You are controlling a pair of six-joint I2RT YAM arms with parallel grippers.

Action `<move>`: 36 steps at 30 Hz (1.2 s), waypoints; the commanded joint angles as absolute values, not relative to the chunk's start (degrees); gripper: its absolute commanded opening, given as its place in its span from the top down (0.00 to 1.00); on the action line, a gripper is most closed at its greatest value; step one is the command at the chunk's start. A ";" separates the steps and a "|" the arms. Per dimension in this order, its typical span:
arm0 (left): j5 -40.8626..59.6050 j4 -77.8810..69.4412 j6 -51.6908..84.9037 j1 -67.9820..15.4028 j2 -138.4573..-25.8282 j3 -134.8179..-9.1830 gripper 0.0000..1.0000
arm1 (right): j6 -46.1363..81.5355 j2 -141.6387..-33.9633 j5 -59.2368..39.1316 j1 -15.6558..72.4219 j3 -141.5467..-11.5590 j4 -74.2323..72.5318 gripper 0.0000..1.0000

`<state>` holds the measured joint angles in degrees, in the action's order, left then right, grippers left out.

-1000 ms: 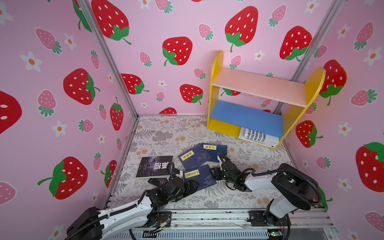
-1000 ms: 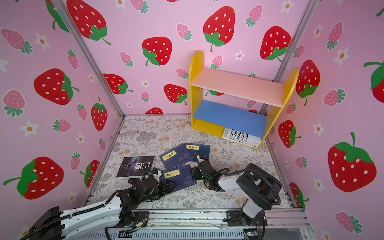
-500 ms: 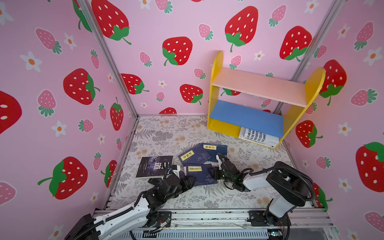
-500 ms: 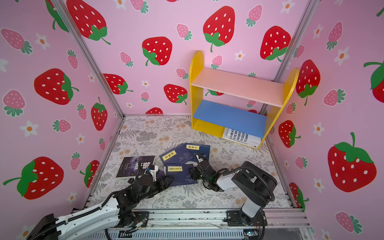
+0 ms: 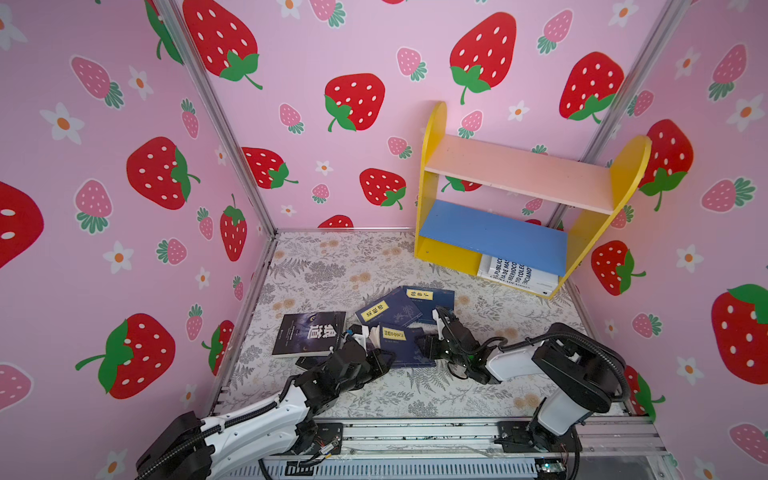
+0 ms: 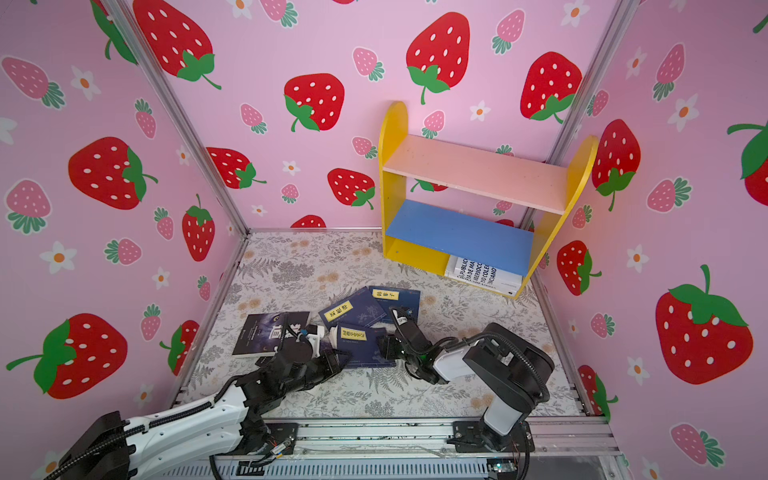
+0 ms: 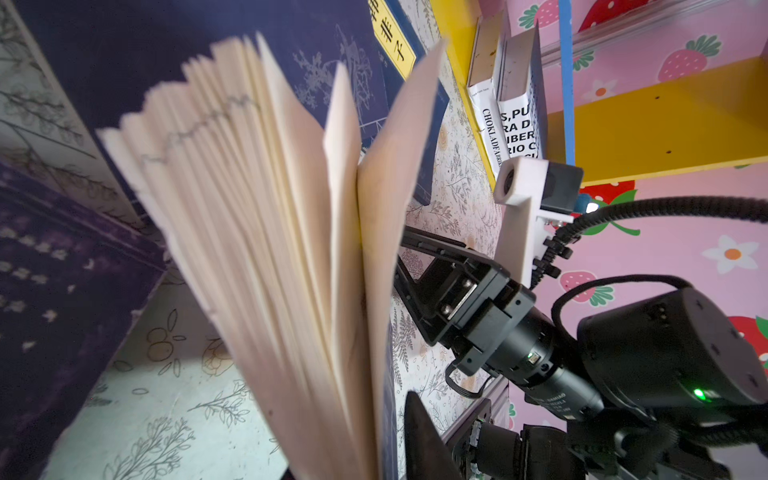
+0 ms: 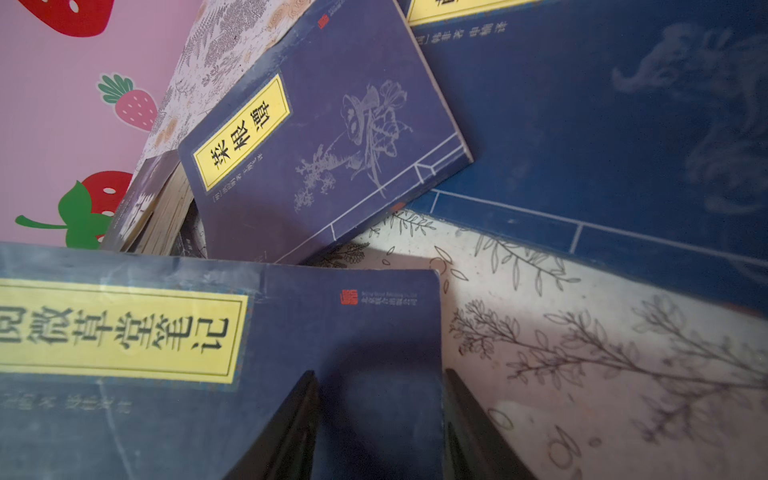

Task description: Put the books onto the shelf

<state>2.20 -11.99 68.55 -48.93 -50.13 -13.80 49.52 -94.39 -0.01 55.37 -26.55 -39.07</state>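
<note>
Near the front edge of the tabletop (image 5: 332, 266), a navy book (image 5: 401, 351) lies between both jaws; open room lies behind the book pile (image 5: 399, 309), up to the shelf (image 5: 432, 178) in the back right corner. Right jaws stand apart, straddling its right edge; left jaws sit at its fanned left edge, clamped or not I cannot tell.

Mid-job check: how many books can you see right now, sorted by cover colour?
Navy books with yellow labels: 3
White books with black lettering: 2
Dark book with large characters: 1 clear; a dark corner beneath may be another
Total: 6 clearly seen
</note>
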 commanded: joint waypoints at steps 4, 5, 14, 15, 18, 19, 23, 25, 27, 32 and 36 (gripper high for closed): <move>3.86 -7.71 67.36 -47.34 -50.28 -20.49 0.80 | 45.44 -83.20 1.76 54.03 -25.67 -28.88 0.33; 4.48 -6.37 66.32 -46.75 -50.27 -22.17 0.81 | 44.56 -80.43 1.20 52.99 -25.62 -28.44 0.33; 20.39 7.47 56.89 -35.34 -57.85 -45.76 1.00 | 41.94 -57.47 -14.82 33.78 -23.74 -24.30 0.08; 23.45 7.51 56.23 -34.12 -59.85 -48.54 1.00 | 42.05 -55.77 -16.45 31.90 -23.57 -23.66 0.05; 32.43 8.00 53.49 -31.28 -66.97 -58.35 1.00 | 43.79 -52.59 -25.60 24.56 -23.31 -23.15 0.00; 34.90 7.85 52.50 -30.95 -69.36 -61.47 1.00 | 44.60 -52.64 -28.39 22.75 -23.43 -23.20 0.00; 40.99 7.00 49.63 -30.63 -77.58 -72.32 1.00 | 50.00 -52.65 -37.50 18.20 -22.12 -27.57 0.00; 44.32 4.86 49.91 -30.50 -82.29 -76.52 1.00 | 55.26 -52.60 -41.23 17.34 -19.31 -35.18 0.00; 48.21 2.22 50.64 -30.41 -86.21 -79.41 1.00 | 60.27 -52.65 -42.41 16.76 -16.85 -42.56 0.00; 53.54 -4.71 54.29 -29.71 -93.07 -82.41 1.00 | 66.31 -52.63 -42.80 16.00 -14.56 -52.35 0.01; 57.39 -11.53 58.42 -29.49 -97.12 -82.13 1.00 | 69.17 -52.65 -40.12 15.63 -12.19 -57.75 0.08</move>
<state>50.30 -2.07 54.87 -29.82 -96.18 -79.35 64.14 -52.97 -40.38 16.23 -13.89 -48.23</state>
